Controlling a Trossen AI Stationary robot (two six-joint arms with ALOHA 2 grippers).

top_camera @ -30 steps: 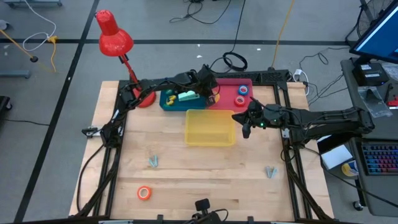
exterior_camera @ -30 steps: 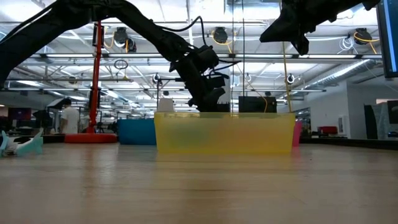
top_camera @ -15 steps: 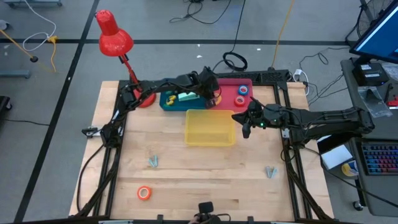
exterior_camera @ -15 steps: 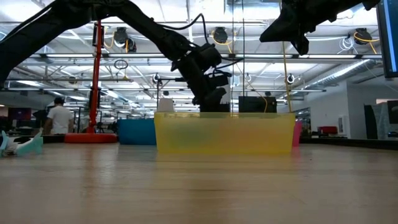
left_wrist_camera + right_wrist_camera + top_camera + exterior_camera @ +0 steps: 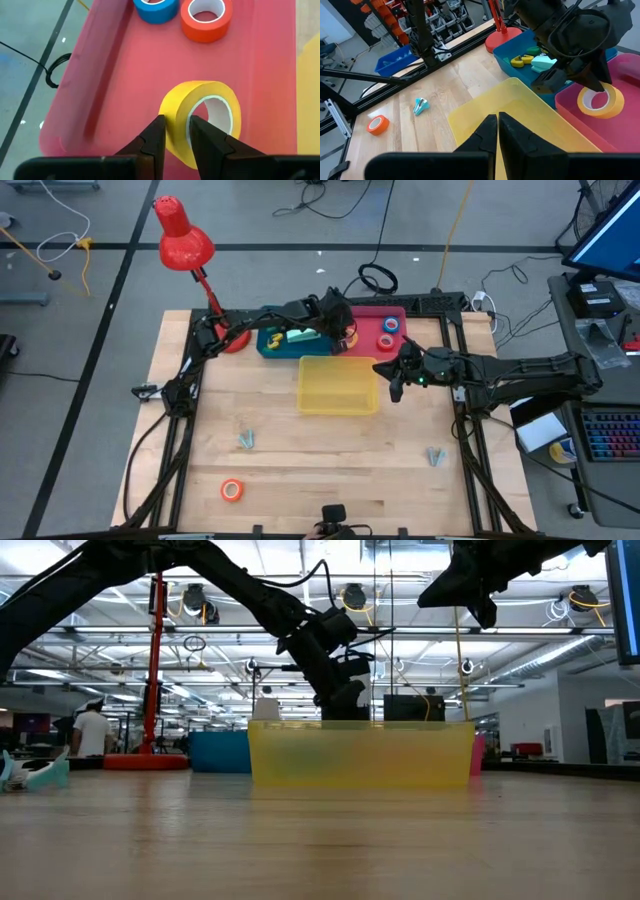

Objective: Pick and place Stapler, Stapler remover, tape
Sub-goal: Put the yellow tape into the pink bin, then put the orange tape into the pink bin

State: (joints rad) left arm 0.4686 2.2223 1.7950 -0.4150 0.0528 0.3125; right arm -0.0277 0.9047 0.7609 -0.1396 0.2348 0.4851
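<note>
counter [image 5: 200, 440]: pale wood | far edge: red lamp base [image 5: 232, 340], blue bin [image 5: 275, 345], pink bin [image 5: 370, 320] | middle: yellow bin [image 5: 338, 384] | near side: orange tape roll [image 5: 232, 490], two small teal claw pieces [image 5: 247, 441] [image 5: 434, 455]

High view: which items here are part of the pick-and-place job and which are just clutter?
Job:
- yellow tape roll, pinched by left pincer over the pink bin
- blue tape roll and red tape roll in that bin
- orange tape roll on the table
- blue bin, yellow bin

Lying about:
- red lamp
- keyboard
</note>
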